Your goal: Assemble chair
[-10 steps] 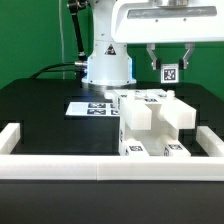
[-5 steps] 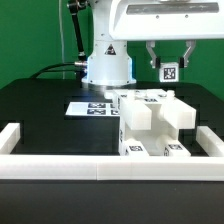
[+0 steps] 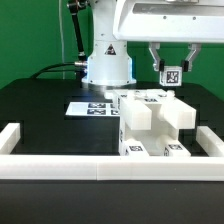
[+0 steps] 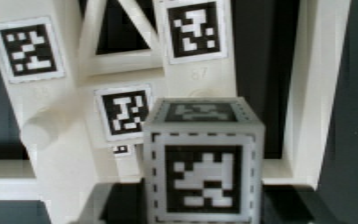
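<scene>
The partly built white chair stands on the black table at the exterior view's right, blocky panels up, marker tags on its top and front. Just above its back right corner hangs a small white tagged chair piece, and my gripper is shut on it. The wrist view shows that piece as a tagged block end-on between the dark fingers, with my gripper over the chair's tagged panels. The piece hangs apart from the chair.
The marker board lies flat on the table left of the chair. A low white wall borders the front and sides of the work area. The arm's white base stands behind the marker board.
My gripper, with the tagged piece in it, has shifted slightly toward the exterior view's right. The chair has not moved.
</scene>
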`<state>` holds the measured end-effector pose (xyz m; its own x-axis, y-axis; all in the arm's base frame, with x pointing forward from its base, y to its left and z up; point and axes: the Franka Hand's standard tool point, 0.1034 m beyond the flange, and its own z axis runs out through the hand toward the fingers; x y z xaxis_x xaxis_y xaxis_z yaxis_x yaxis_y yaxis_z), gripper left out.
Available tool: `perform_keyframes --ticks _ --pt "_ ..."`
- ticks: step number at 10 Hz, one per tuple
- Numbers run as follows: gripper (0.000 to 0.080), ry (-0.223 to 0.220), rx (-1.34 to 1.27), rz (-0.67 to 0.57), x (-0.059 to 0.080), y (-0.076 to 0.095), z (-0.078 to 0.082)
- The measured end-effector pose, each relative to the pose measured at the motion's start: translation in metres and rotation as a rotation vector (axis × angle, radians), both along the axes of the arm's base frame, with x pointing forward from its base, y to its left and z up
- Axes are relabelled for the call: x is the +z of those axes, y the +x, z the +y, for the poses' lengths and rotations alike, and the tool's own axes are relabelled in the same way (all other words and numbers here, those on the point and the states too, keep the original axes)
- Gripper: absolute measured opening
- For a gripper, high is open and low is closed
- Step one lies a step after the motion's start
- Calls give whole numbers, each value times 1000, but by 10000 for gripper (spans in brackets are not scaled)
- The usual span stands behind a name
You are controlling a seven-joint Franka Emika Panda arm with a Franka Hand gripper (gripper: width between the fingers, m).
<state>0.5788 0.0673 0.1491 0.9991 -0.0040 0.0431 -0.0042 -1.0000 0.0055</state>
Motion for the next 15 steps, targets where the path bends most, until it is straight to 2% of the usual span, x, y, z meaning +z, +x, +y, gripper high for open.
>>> perform_keyframes --ticks 5,15 --pt "290 -4 8 7 -6 -1 6" --pt "290 -19 6 22 -20 -3 2"
